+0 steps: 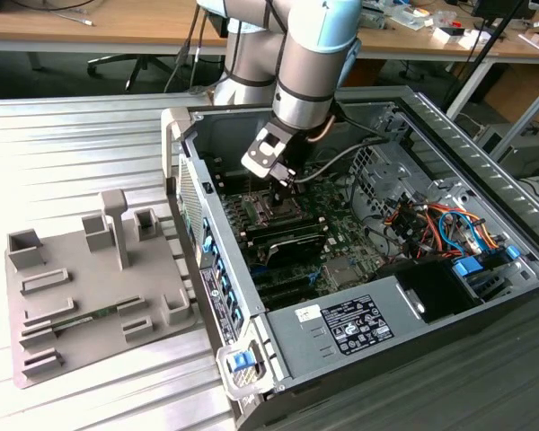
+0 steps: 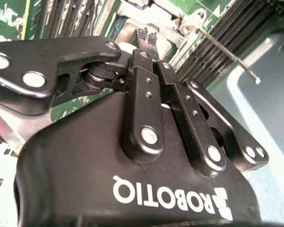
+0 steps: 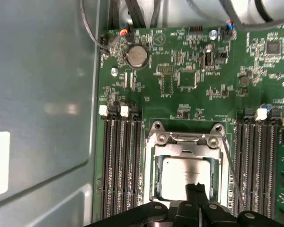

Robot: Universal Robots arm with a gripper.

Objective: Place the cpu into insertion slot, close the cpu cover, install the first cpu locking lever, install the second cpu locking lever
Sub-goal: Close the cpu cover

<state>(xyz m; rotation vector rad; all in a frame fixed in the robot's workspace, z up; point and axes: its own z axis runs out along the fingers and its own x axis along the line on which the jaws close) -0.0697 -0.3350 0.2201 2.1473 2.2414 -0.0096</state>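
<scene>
The cpu (image 3: 184, 176) already sits in the insertion slot (image 3: 155, 182), and the cpu cover (image 3: 187, 145) seems folded down around it. One locking lever (image 2: 227, 49) stands free. My arm reaches steeply into the computer case (image 1: 472, 135), my gripper (image 3: 199, 191) pinched closed and empty, just above the cpu.

Silvery-grey square metal cpu (image 3: 185, 176); shiny silver metal cpu cover (image 3: 187, 144); green circuit board (image 3: 180, 71); long black memory slots (image 3: 120, 165); matte black gripper (image 3: 199, 187).
</scene>
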